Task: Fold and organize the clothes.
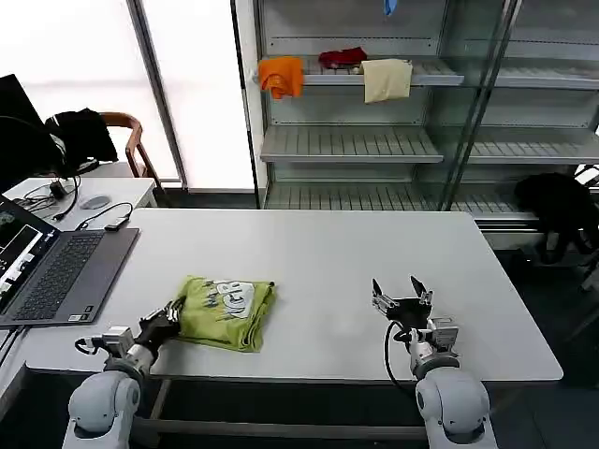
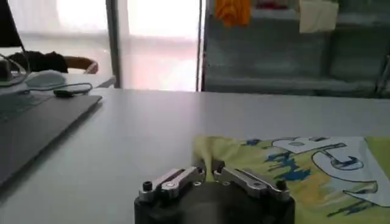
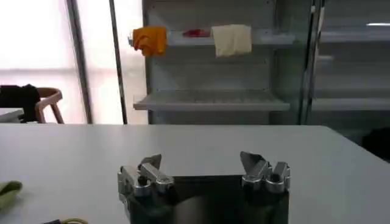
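Head view: folded lime T-shirt [image 1: 227, 311] lies on the white table [image 1: 318, 262], near its front edge, left of centre, printed side up. Left gripper [image 1: 167, 321] sits at the shirt's left edge, jaws together. Right gripper [image 1: 401, 295] hovers well right of the shirt, jaws apart, holding nothing. Laptop [image 1: 56, 273] at the table's left.

Left wrist view: left gripper [image 2: 208, 172] fingers closed, at the T-shirt [image 2: 292, 167] edge.

Right wrist view: right gripper [image 3: 202, 164] spread wide over bare table [image 3: 195, 146]; a bit of the T-shirt [image 3: 8, 190] at the frame edge.

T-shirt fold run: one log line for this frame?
T-shirt: folded bundle, print showing, front-left of table | left gripper: shut at shirt's left edge | right gripper: open, idle on bare table, apart from shirt
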Motion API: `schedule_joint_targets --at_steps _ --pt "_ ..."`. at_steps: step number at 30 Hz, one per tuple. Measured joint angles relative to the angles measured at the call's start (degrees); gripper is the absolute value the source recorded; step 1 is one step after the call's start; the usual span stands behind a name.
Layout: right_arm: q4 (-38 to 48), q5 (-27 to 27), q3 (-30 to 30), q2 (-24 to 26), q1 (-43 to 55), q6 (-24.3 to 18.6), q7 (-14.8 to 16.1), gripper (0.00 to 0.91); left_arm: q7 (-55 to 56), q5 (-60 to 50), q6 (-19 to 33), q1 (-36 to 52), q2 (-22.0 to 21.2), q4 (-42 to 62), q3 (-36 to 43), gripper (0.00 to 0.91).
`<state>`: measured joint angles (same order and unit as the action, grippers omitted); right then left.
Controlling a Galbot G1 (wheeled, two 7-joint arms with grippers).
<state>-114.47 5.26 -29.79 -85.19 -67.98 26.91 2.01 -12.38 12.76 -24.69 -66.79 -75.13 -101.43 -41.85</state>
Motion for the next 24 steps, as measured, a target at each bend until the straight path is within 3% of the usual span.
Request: schedule_joint_targets --at_steps 6,19,24 --pt "0.39 0.28 -0.1 0.11 -0.02 -0.38 -0.02 0.907 -1.51 -4.92 1.97 1.77 2.65 0.67 -2.48 0.0" --pt "1.63 1.3 -0.62 0.51 0.04 -1.52 -0.01 0.907 -5.87 -15.95 4.9 8.89 15.28 2.51 -5.36 0.0" --pt "2.17 1.91 -1.16 0.88 -0.24 -2.02 -0.01 0.907 -6.7 -20.32 5.0 9.99 17.53 0.19 -5.09 0.0"
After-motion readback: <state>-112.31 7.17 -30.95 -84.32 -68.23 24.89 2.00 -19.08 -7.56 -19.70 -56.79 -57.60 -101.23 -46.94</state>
